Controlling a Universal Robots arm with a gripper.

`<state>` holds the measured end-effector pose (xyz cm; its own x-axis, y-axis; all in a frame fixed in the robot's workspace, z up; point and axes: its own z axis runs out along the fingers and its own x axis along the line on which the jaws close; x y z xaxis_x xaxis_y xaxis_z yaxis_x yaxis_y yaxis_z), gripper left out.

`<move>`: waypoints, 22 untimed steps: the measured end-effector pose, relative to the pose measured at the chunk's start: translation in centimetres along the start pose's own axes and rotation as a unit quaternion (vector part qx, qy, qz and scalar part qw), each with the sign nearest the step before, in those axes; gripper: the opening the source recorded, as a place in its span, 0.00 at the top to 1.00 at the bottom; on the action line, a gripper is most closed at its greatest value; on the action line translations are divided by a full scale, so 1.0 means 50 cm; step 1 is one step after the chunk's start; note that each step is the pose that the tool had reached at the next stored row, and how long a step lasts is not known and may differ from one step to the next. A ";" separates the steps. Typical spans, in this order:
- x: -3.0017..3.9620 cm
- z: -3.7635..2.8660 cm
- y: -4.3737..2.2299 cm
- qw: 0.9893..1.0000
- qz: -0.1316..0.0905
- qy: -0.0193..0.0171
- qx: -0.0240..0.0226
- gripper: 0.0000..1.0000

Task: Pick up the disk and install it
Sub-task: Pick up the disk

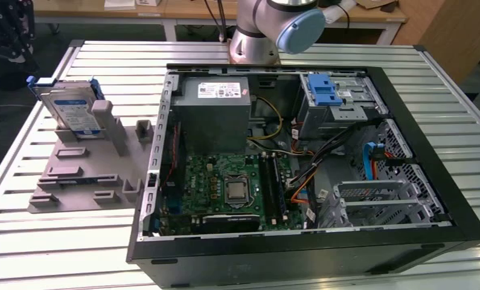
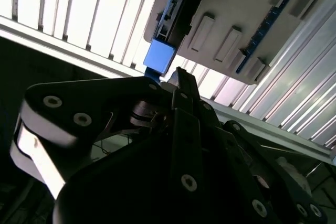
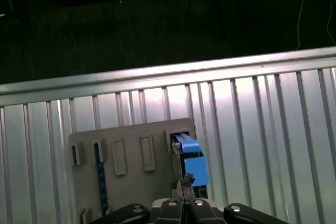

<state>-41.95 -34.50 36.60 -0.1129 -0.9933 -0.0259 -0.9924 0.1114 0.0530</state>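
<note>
One slatted metal tabletop [image 1: 30,241] is carrying everything. Most of it is being taken up by an open black computer case [image 1: 304,260] lying toward the exterior view's right. Inside it a grey power-supply box [image 1: 214,115], a green motherboard [image 1: 223,187] and a blue-latched drive cage [image 1: 336,99] are showing, with loose cables [image 1: 304,158] trailing between them. The arm [image 1: 268,27] is standing behind the case and is being cut off by the upper edge of the exterior view.

Just beside the case, on the exterior view's left, a grey slotted holder [image 1: 78,175] is lying flat on the slats. The disk [image 1: 69,109] is standing on edge in a slot at the holder's far end, with its blue caddy framing it and its labelled face showing in the exterior view.

In both wrist views the gripper [image 3: 182,184] is hanging beside the disk [image 3: 190,161], close to the caddy's blue end [image 2: 160,59]. Its fingers [image 2: 185,90] are pressing together with no gap showing between the tips, and they are gripping nothing.

The gripper's black body is covering the near part of the holder [image 3: 136,192] in the first wrist view and much of the second wrist view. From the wrist, the disk is presenting its thin edge, so its label is hidden there. Beyond the tabletop's rim [image 3: 210,69] in the first wrist view, the surroundings are lying too dark to make out.
</note>
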 end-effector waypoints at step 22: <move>-0.008 0.009 0.000 1.000 -0.014 0.000 0.008 0.89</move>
<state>-41.96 -34.10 36.17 -0.0845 -0.9961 -0.0270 -0.9959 0.0835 0.0359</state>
